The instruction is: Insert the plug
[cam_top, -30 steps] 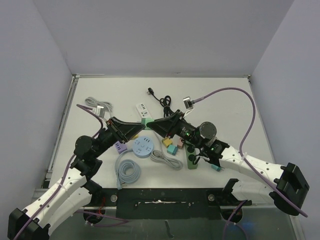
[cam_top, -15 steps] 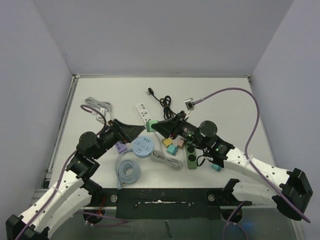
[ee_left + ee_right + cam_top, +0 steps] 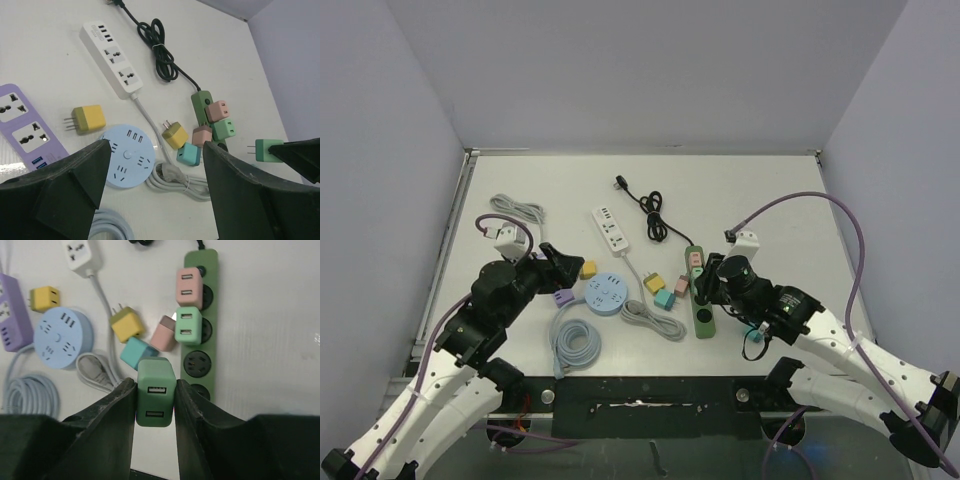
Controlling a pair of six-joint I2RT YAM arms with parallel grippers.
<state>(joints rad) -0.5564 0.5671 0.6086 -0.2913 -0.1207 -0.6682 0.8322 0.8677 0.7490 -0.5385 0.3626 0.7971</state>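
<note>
My right gripper point(image 3: 155, 384) is shut on a dark green plug point(image 3: 156, 402), a cube with two USB ports facing the camera. It hangs above the table just left of the green power strip point(image 3: 200, 270). The strip has a pink plug point(image 3: 189, 287) and a mint plug point(image 3: 188, 326) seated in it, and two free sockets below them. In the left wrist view the held plug point(image 3: 269, 150) shows its two prongs pointing left. My left gripper point(image 3: 157, 185) is open and empty, left of the round blue socket hub point(image 3: 127, 162). From above, the right gripper point(image 3: 705, 285) is beside the strip point(image 3: 702, 318).
Loose yellow point(image 3: 127, 324), pink point(image 3: 163, 333) and teal point(image 3: 139, 353) plugs lie left of the strip. Another yellow plug point(image 3: 87, 119), a purple strip point(image 3: 25, 125), a white strip point(image 3: 112, 65), a black cable point(image 3: 160, 55) and coiled pale cables point(image 3: 575, 345) are nearby.
The left gripper opened, let go of the green plug and drew back to the left. The right gripper kept the plug and carried it back right, next to the green strip.
</note>
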